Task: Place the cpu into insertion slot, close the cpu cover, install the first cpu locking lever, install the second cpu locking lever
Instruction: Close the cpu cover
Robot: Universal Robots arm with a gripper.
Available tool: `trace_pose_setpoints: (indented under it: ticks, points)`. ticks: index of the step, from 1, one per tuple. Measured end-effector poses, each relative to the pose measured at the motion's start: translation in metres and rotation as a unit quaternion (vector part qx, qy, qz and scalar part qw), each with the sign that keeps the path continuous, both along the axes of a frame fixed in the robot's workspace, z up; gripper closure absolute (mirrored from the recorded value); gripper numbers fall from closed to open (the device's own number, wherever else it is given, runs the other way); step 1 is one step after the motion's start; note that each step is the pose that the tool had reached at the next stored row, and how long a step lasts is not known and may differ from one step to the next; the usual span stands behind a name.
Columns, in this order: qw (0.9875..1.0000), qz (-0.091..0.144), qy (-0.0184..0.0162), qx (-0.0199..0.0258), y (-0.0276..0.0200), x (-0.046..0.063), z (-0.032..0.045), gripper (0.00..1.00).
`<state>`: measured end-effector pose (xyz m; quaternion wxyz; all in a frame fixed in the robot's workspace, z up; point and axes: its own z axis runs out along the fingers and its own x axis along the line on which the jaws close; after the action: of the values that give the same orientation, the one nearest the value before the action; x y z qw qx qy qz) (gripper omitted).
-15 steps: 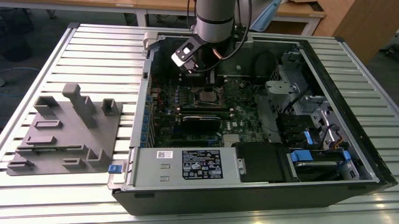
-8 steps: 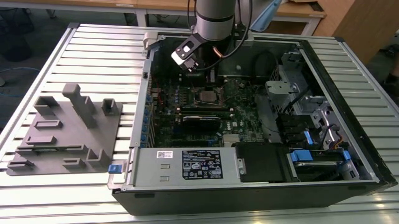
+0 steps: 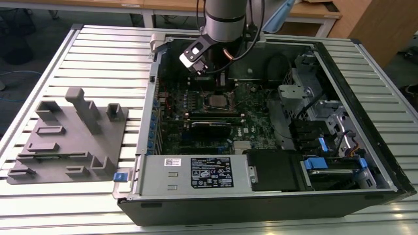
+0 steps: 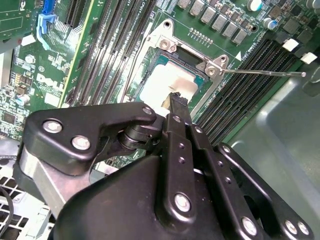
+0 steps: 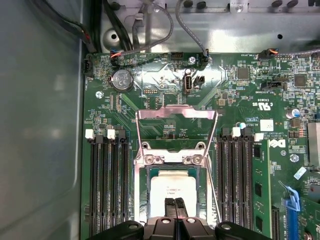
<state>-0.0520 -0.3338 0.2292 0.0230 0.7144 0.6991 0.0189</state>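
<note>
The cpu (image 5: 172, 186) lies flat in the insertion slot (image 5: 148, 195), its pale metal top facing up and the dark socket edge showing evenly around it, so it looks seated rather than perched on a corner. The end effector (image 5: 175, 201) hangs straight over the chip with its two fingers pressed together and nothing visible between them. In the second wrist view one fingertip (image 4: 177, 100) sits at the chip's near edge, touching it or just above; which one is unclear. The cpu cover (image 5: 176, 112) stands raised on its hinge at the far side of the socket, its window frame tilted away, which keeps the chip open from above. A thin locking lever (image 4: 265, 73) juts free to one side, unlatched, as an open cover requires. The socket sits between banks of long memory slots (image 5: 107, 185), inside the open computer case (image 3: 147, 122) on the slatted worktop (image 3: 78, 54).
</note>
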Motion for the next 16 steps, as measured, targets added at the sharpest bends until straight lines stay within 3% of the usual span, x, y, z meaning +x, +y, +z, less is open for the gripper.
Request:
trace_pose_setpoints:
  ticks: [3, 12, 16]
  points:
    - [1.0000, 0.000, -0.0001, 0.0002, 0.0001, 0.000, 0.0051, 0.89]
    - [1.0000, 0.000, -0.0001, 0.0001, 0.0000, 0.000, 0.0365, 0.89]
    - [1.0000, 0.000, -0.0002, 0.0003, 0.0001, 0.000, 0.0385, 0.89]
